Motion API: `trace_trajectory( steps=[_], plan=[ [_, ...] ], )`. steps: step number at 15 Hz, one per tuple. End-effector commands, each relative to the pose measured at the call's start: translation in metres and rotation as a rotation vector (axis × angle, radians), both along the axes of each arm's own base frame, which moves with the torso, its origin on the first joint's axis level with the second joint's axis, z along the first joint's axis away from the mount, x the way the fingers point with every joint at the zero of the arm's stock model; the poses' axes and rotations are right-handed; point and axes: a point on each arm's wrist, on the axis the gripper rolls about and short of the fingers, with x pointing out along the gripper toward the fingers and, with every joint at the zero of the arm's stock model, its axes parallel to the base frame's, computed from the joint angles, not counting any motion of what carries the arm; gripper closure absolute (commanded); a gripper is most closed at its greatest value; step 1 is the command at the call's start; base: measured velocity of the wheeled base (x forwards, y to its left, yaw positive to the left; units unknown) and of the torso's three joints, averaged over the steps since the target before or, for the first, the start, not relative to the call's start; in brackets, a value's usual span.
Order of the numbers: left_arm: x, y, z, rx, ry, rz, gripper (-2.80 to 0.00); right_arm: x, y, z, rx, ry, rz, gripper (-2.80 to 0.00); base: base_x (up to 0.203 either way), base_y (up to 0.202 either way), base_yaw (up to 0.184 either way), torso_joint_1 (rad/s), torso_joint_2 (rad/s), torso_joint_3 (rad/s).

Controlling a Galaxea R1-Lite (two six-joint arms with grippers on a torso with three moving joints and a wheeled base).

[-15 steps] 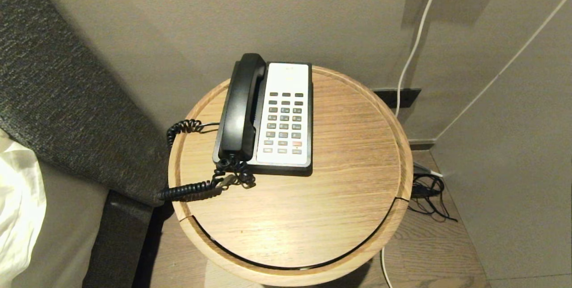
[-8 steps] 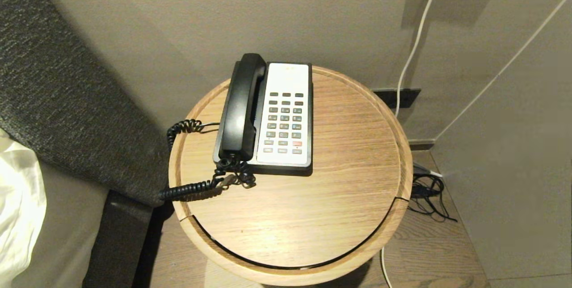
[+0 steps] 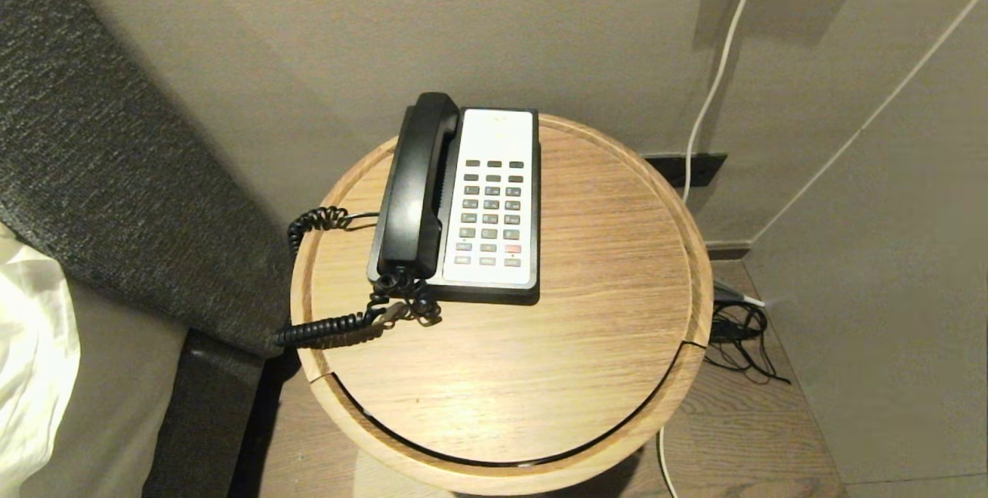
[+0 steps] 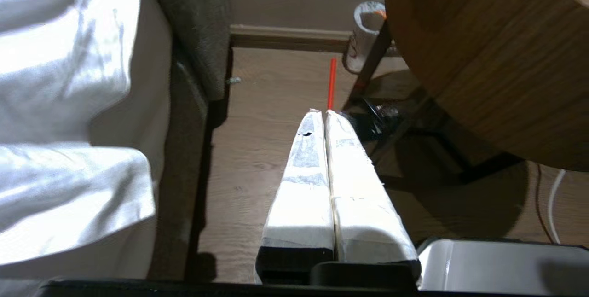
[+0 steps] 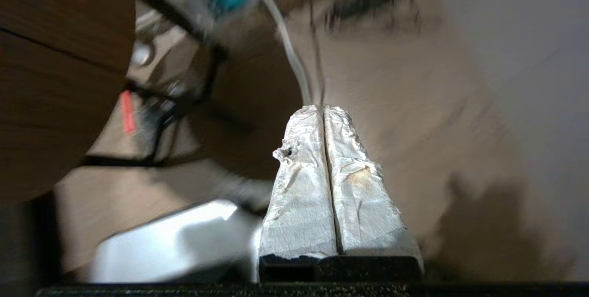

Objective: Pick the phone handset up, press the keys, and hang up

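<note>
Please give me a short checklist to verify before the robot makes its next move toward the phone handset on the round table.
1. Phone handset seated in its cradle, left of the keys: ok.
2. Keys uncovered, nothing lying on them: ok.
3. Coiled cord free of snags: not ok; it bunches at the handset's near end and hangs over the round table's left edge.
4. Left gripper open for the grasp: not ok; it is shut, low beside the table, over the floor.
5. Right gripper empty: ok; shut on nothing, also low beside the table.
6. Path above the phone free of arms: ok in the head view.
</note>
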Motion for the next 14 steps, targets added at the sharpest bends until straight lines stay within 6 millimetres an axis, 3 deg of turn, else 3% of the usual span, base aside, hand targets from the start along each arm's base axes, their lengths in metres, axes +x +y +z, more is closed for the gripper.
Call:
trace_trajectory(
  steps=[1, 4, 7, 11, 14],
  plan=[
    [0.0003, 0.0000, -0.0011, -0.040, 0.004, 0.002, 0.00, 0.0058, 0.0000, -0.0047, -0.173, -0.045, 0.041, 0.00, 0.000, 0.000, 0.000, 0.000, 0.00, 0.000],
    [0.0001, 0.0002, -0.0004, -0.010, 0.000, 0.007, 0.00, 0.0090, 0.0010, -0.0056, -0.207, -0.101, 0.086, 0.00, 0.000, 0.000, 0.000, 0.000, 0.00, 0.000],
    [0.0036, 0.0001, -0.0067, 0.200, -0.011, -0.005, 0.00, 0.0098, 0.0010, -0.0067, -0.234, -0.107, 0.090, 0.00, 0.000, 0.000, 0.000, 0.000, 0.00, 0.000],
    [0.0048, 0.0002, -0.0083, 0.173, -0.023, 0.000, 0.00, 0.0095, 0.0010, -0.0083, -0.243, -0.088, 0.096, 0.00, 0.000, 0.000, 0.000, 0.000, 0.00, 0.000],
    [0.0049, 0.0001, -0.0079, 0.166, -0.028, -0.005, 0.00, 0.0104, 0.0015, -0.0112, -0.354, -0.088, 0.136, 0.00, 0.000, 0.000, 0.000, 0.000, 0.00, 0.000]
  ],
)
